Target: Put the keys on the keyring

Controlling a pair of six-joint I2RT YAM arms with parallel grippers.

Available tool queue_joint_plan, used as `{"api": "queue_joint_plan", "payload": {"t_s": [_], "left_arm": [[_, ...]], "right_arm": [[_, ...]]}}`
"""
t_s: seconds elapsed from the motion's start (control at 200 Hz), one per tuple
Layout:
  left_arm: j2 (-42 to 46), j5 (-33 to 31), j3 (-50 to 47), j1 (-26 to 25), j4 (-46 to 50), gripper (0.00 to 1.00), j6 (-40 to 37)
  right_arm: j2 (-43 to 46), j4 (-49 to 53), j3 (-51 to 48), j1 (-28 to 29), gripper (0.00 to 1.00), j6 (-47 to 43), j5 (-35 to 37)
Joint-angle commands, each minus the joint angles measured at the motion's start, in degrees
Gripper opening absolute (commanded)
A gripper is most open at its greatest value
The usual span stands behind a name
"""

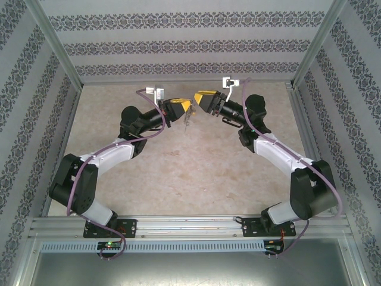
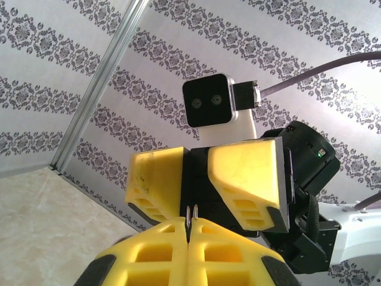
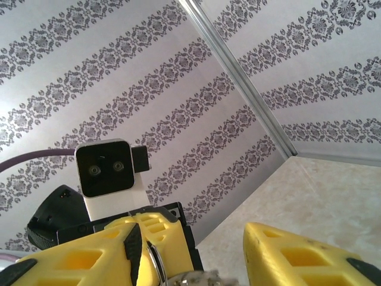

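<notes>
Above the table (image 1: 190,173): left gripper (image 2: 188,235) clamped on the keyring (image 2: 189,215) by its thin edge; right gripper (image 2: 197,185) spread apart, facing it.
Risk: a nudge could twist the keyring loose.

You see the left gripper (image 1: 180,108) and right gripper (image 1: 203,99) facing each other, just apart, over the counter's (image 1: 190,179) far middle; the keyring (image 1: 188,119) hangs below the left fingers.

It is a robot lab: two robot arms (image 1: 113,154) sit at a table (image 1: 190,176) inside a metal frame (image 1: 58,52) with papered walls (image 1: 190,36).
</notes>
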State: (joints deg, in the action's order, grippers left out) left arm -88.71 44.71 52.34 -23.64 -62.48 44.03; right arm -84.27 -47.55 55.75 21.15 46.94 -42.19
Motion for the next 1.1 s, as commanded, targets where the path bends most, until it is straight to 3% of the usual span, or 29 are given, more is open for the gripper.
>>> {"api": "queue_joint_plan", "payload": {"t_s": [0.0,0.675,0.894,1.094], "left_arm": [[-0.5,-1.0,0.7,-0.9,-5.2,0.0,0.9],[-0.4,-2.8,0.9,-1.0,-5.3,0.0,0.5],[-0.6,-2.9,1.2,-0.9,-5.1,0.0,0.4],[-0.7,-2.8,1.4,-0.9,-4.6,0.0,0.3]], "right_arm": [[-1.4,-6.5,0.2,0.3,0.48,3.0,-2.2],[-1.8,-6.5,-0.7,2.3,0.4,2.6,-4.6],[-1.8,-6.4,-1.4,2.2,0.27,2.4,-4.8],[-1.8,-6.3,-1.5,1.8,0.04,2.3,-5.3]]}}
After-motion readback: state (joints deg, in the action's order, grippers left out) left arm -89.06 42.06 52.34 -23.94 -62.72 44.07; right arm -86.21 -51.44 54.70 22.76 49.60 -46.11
